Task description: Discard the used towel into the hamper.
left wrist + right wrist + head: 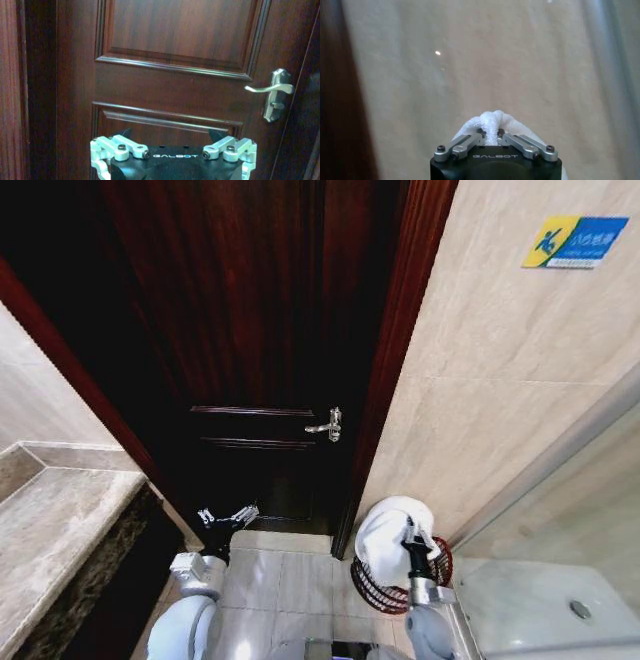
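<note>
Your right gripper (pixel 409 527) is pinching the white terry towel (pixel 385 532) in closed jaws, above the reddish-brown openwork hamper (pixel 378 590). Your left gripper (pixel 228 516) is idling, jaws spread, near the dark wooden door (pixel 260 330).

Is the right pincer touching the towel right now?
Touching. The right wrist view shows the right pincer closed on a fold of the white towel, which bulges out between its fingertips.
</note>
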